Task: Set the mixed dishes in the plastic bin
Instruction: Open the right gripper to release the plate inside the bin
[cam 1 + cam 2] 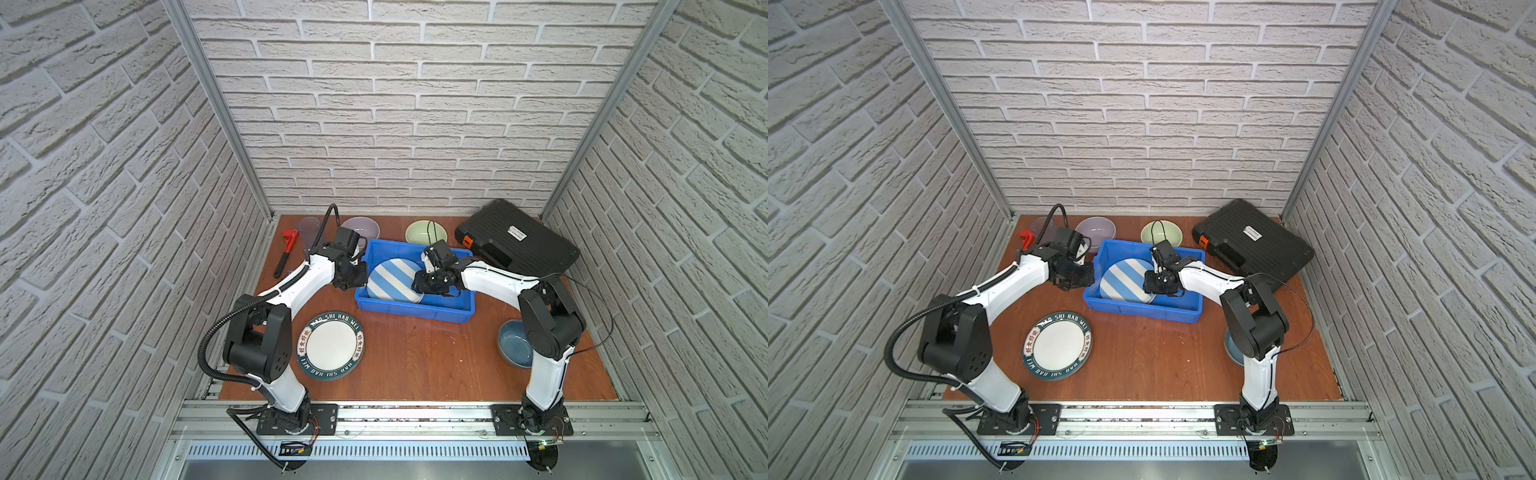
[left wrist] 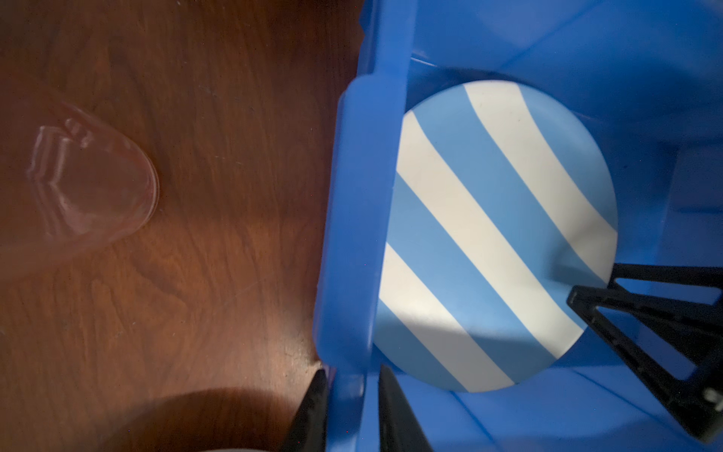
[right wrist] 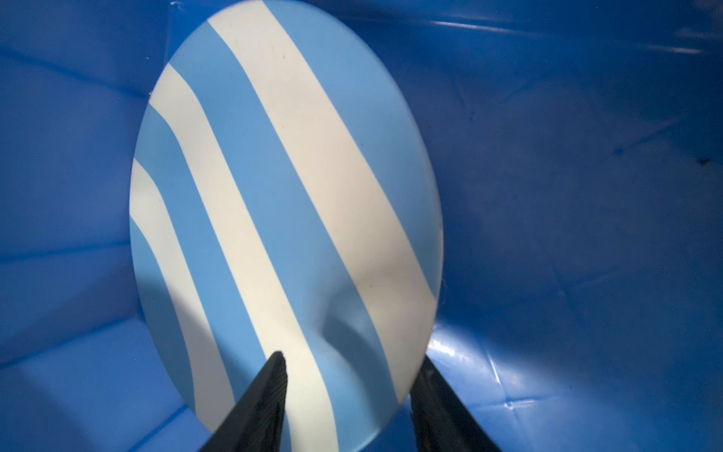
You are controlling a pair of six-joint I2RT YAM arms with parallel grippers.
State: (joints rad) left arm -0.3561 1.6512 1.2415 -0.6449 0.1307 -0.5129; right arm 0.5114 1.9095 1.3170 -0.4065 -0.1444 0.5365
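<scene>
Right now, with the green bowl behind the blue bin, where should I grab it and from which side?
Pinch the green bowl at its rim, one finger inside, one outside, coming straight down. It stands upright, mouth open, so the thin rim is exposed. The blue bin sits close in front and the black case to its right, so a low approach looks crowded.

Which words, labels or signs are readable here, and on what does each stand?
"HAO SHI HAO WEI": twice on the teal rim of the round white plate.
Chinese characters on that rim: too small.
On the black plastic tool case, a white label: unreadable.
</scene>
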